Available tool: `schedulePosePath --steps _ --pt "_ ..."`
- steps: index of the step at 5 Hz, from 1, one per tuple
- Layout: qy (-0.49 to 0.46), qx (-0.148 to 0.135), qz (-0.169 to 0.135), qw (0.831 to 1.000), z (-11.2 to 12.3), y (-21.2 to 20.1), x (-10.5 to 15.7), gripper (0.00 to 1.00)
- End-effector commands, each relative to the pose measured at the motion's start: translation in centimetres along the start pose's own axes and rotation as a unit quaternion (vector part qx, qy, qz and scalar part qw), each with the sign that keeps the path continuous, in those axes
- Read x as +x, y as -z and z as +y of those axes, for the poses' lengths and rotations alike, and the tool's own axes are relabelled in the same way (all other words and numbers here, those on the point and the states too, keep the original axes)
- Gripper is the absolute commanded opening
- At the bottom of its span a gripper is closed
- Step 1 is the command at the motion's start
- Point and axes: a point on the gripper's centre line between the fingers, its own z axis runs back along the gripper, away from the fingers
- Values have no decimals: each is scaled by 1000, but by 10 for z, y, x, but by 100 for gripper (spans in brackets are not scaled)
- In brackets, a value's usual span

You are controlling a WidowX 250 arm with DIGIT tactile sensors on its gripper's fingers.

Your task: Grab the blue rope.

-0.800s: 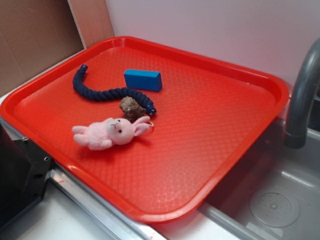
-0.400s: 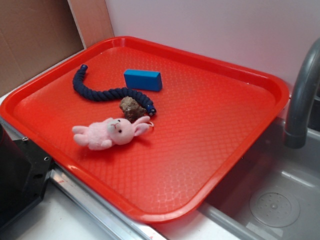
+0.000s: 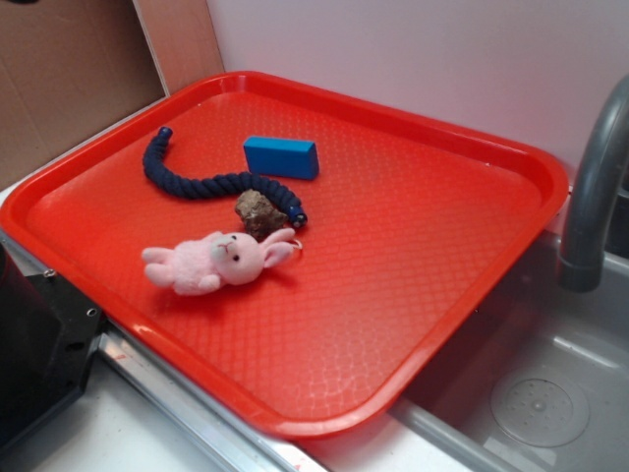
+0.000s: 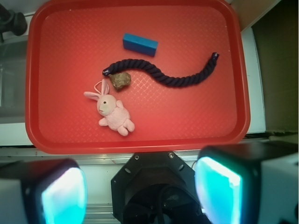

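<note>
Four loose items lie on one red tray (image 3: 472, 305), listed here from left to right as the exterior view shows them. Item one: blue rope (image 3: 201, 183), a thick dark navy twisted cord with brighter blue capped ends, lying flat in a curve across the left part of the tray; its far end sits near the left rim, its near end rests just beside a stone. Item two: pink plush bunny (image 3: 216, 264), lying on its side in front of the rope, ears toward the right, apart from the rope. Item three: brown stone (image 3: 259, 211), small and rough, touching or just beside the rope's near end and just behind the bunny's ears. Item four: bright blue rectangular block (image 3: 281, 156), lying flat behind the rope's middle, close to it but not clearly touching. Right of the tray: a grey sink basin (image 3: 550, 393) with a grey faucet (image 3: 595, 187) rising at the picture's edge. Wrist view, looking down from high above: the same tray (image 4: 140, 140) with rope (image 4: 163, 74), block (image 4: 140, 44), stone (image 4: 121, 80) and bunny (image 4: 112, 112), order mirrored. Claw (image 4: 140, 191): two fingers (image 4: 63, 196) with glowing teal pads at the bottom corners, spread wide apart, holding nothing, positioned well above and off the near edge of the tray, well apart from the rope.
</note>
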Motion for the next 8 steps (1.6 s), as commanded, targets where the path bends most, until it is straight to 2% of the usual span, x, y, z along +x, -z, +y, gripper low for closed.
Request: schedulePosePath --steps 1,2,3,4,5,6,7,8 --pt "-188 5 -10 982 28 20 16 100" --pt "-309 5 -32 951 47 46 29 100" --pt "-423 18 -61 904 68 78 45 100" --pt "-528 47 -84 844 84 109 54 100" --pt "-605 84 -91 786 94 143 59 100" --pt "-610 111 -90 779 100 181 66 100" --pt "-612 112 -104 776 103 205 73 100" --pt "-617 105 -105 773 107 215 74 53"
